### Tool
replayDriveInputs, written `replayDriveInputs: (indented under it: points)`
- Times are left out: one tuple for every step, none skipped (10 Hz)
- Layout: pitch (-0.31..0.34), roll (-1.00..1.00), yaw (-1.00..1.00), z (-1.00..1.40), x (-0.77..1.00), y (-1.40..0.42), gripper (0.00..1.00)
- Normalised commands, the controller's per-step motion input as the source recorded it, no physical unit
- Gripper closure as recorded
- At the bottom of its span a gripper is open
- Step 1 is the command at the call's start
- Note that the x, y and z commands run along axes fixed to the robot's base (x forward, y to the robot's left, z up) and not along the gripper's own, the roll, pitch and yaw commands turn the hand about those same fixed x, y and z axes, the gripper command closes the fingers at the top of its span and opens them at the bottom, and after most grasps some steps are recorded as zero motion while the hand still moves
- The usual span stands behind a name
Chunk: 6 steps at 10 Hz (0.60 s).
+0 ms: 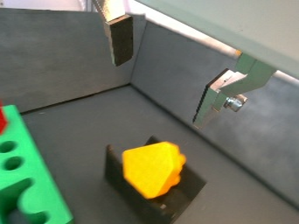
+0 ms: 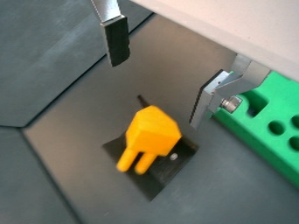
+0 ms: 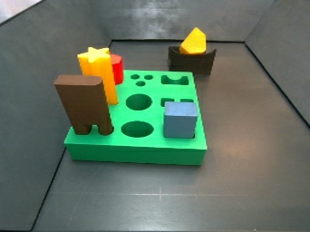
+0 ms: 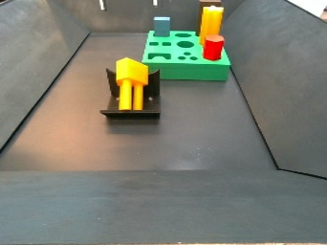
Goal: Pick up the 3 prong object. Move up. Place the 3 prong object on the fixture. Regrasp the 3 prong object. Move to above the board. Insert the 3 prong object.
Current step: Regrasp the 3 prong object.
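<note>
above fixture (image 2: 149,166) — tool (image 2: 158,74) open, empty.

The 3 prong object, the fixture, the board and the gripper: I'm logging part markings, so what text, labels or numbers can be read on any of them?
None: no text shows on the 3 prong object, the fixture, the board or the gripper, open above the object.

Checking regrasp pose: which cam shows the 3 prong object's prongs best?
The side view: the 3 prong object lies on the fixture, prongs fully visible. A wrist view shows two prongs below the open end effector. Elsewhere only its pointed end shows.
</note>
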Motion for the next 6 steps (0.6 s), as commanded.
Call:
replayDriveInputs:
  points:
    - [0.083, 1.00, 0.05, -0.01, 0.07, -0.03, 0.00]
    - [0.104, 1.00, 0.06, -0.02, 0.09, -0.03, 0.00]
    - [0.124, 1.00, 0.07, -0.02, 0.10, -0.03, 0.00]
    - [0.154, 1.00, 0.09, -0.02, 0.11, -0.04, 0.00]
    - [0.177, 1.00, 0.11, -0.02, 0.12, -0.04, 0.00]
    - [0.201, 1.00, 0.14, -0.02, 0.12, -0.04, 0.00]
